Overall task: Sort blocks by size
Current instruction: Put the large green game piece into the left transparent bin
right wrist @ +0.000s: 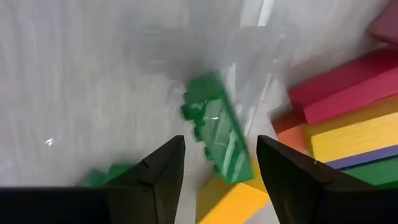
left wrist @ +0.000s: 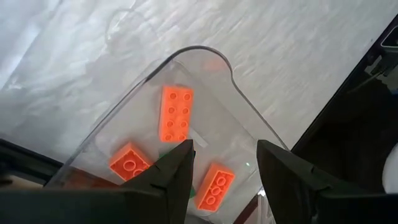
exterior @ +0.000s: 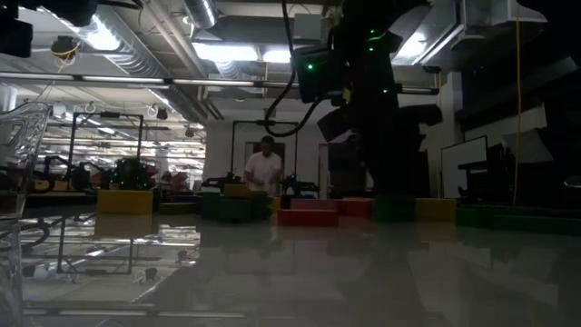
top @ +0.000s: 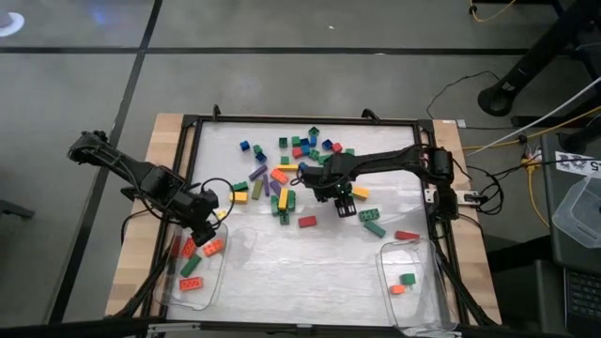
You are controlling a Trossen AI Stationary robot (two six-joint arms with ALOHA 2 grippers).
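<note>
Many small blocks [top: 282,178] in green, red, yellow, blue and purple lie scattered on the white mat's far half. My right gripper [top: 336,195] hangs open over the pile's right side, pointing down. In the right wrist view a long green block [right wrist: 216,134] lies tilted on a yellow block [right wrist: 230,199], just beyond and between the open fingers [right wrist: 163,171], untouched. My left gripper [left wrist: 225,162] stands open and empty above the left clear tub [top: 169,282], which holds orange blocks [left wrist: 176,113] and a green one [top: 191,268].
A second clear tub [top: 427,305] at the near right holds a green block [top: 407,279] and an orange one. Loose green and red blocks [top: 376,228] lie between it and the pile. A black frame [top: 300,120] rims the mat. A person [exterior: 263,168] stands in the room behind.
</note>
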